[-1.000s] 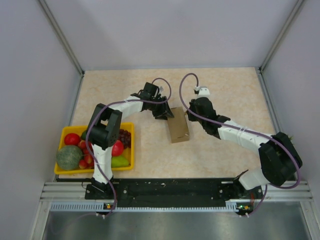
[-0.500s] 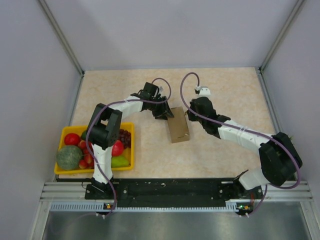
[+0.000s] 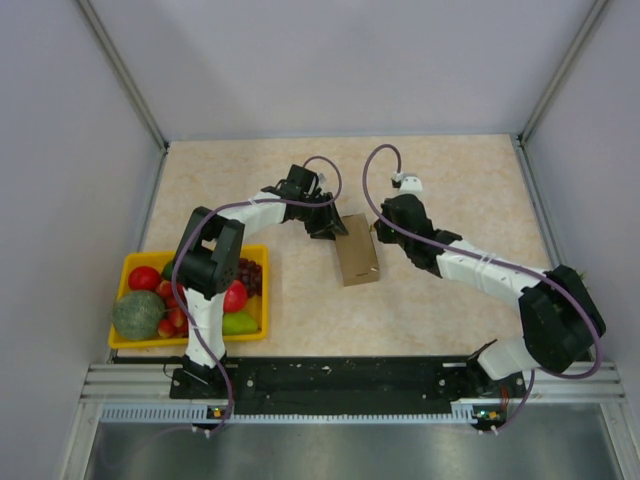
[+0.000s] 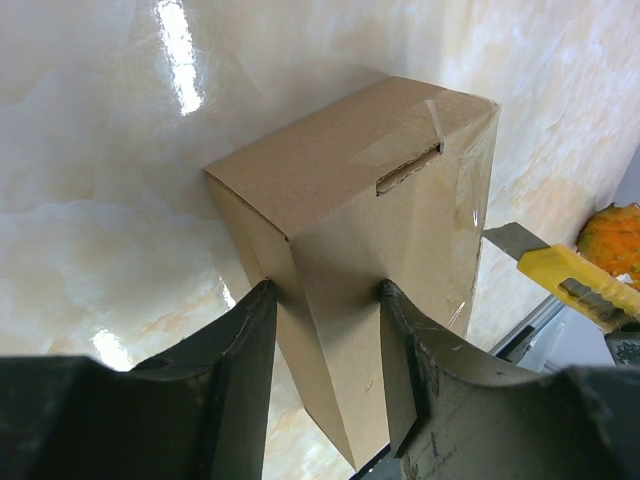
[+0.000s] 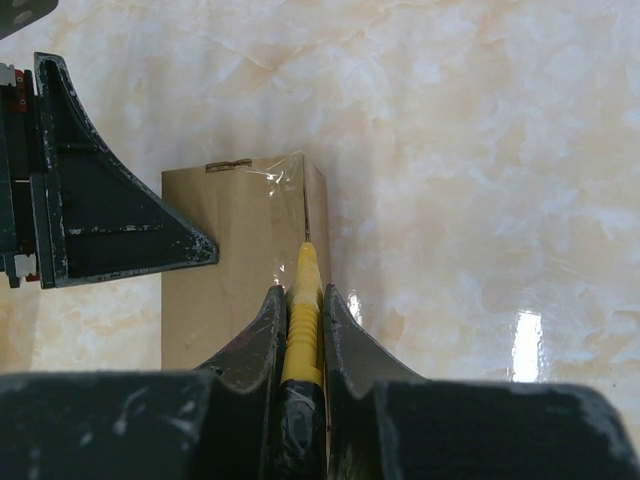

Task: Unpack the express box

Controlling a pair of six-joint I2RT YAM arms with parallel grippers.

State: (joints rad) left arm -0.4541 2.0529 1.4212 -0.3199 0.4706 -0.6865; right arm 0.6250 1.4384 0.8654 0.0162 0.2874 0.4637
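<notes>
The express box (image 3: 357, 251) is a small brown cardboard box sealed with clear tape, lying mid-table. My left gripper (image 3: 331, 224) is shut on its far-left end; in the left wrist view the box (image 4: 380, 200) sits between both fingers (image 4: 250, 330), touching each. My right gripper (image 3: 384, 224) is shut on a yellow utility knife (image 5: 303, 300), whose blade tip rests on the box's (image 5: 240, 270) taped right edge. The knife (image 4: 580, 285) also shows beside the box in the left wrist view.
A yellow fruit tray (image 3: 133, 261) with a melon, tomatoes, grapes and other fruit stands at the near left beside the left arm's base. Grey walls close in the table on three sides. A metal rail runs along the near edge.
</notes>
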